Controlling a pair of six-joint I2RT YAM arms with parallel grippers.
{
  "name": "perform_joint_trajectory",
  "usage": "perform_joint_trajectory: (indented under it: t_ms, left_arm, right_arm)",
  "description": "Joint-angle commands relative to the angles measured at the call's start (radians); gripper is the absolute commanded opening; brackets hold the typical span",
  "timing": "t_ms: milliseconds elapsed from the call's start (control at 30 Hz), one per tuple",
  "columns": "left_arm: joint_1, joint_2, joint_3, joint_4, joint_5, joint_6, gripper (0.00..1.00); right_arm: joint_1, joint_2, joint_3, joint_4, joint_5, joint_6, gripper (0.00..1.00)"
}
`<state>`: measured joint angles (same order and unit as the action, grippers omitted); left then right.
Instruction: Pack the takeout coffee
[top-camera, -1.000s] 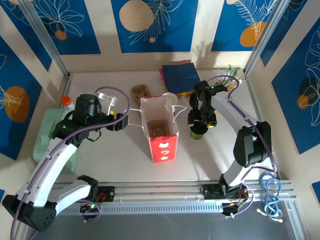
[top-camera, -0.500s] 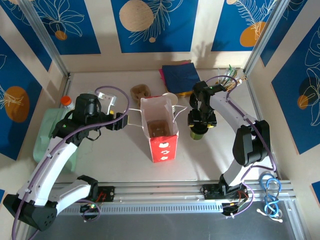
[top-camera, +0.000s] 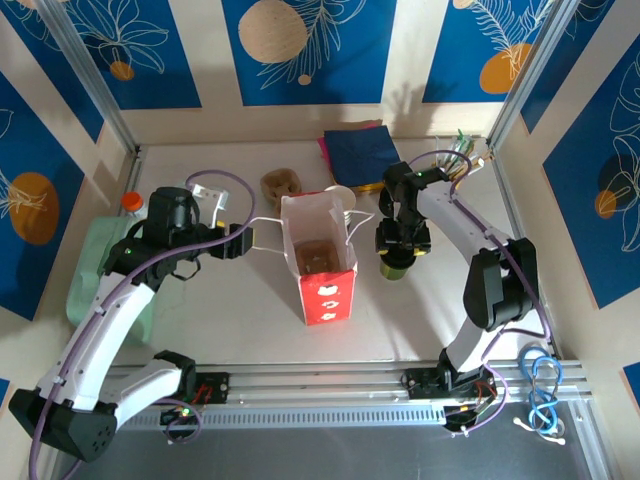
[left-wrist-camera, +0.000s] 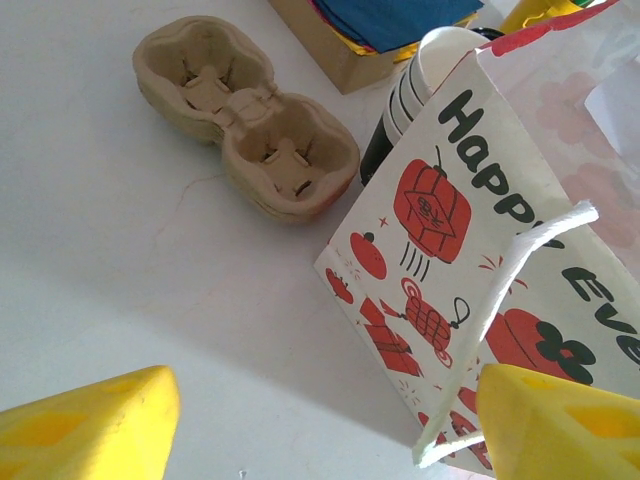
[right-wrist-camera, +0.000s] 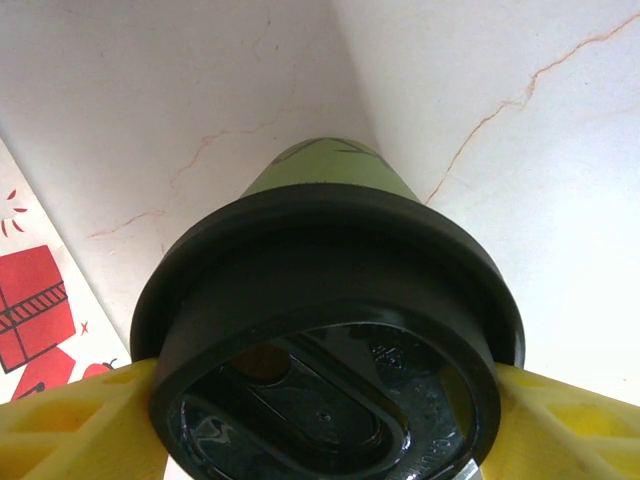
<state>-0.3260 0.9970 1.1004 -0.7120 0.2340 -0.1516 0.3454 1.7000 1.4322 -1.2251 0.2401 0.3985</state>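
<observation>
Yellow fingers (right-wrist-camera: 70, 425) of my right gripper (right-wrist-camera: 320, 430) flank the black lid (right-wrist-camera: 330, 330) of the takeout coffee (right-wrist-camera: 330, 170). Clamped or not, I cannot tell. The cup stands upright just right of the paper bag (top-camera: 328, 295). My left gripper (left-wrist-camera: 325, 400) is spread wide by the rope handle (left-wrist-camera: 510, 280), not holding the bag.

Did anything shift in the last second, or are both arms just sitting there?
The left hand stayed still, its open jaws around the bag's handle. The right hand stays around the lidded green cup. The bag and cup have not moved.
</observation>
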Motion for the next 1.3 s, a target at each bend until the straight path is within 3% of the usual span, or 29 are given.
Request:
perform_joint_trajectory:
  t_ms: [0, 633, 800, 1267]
  left_arm:
    - [0.014, -0.001, -0.008, 0.023, 0.028, -0.011, 0.77]
    - [0.013, 0.009, -0.019, 0.044, 0.072, -0.046, 0.77]
    - [0.006, -0.011, -0.007, 0.022, 0.121, -0.076, 0.73]
    - [-0.027, -0.098, -0.046, -0.008, 0.115, -0.061, 0.71]
  right_arm:
    - [0.024, 0.040, 0.017, -0.036, -0.050, 0.018, 0.71]
    - [0.153, -0.083, 0.369, -0.341, 0.070, 0.098, 0.66]
    - [0.196, -0.077, 0.487, -0.404, 0.117, 0.124, 0.66]
    - [0.243, 0.001, 0.815, -0.535, 0.221, 0.157, 0.66]
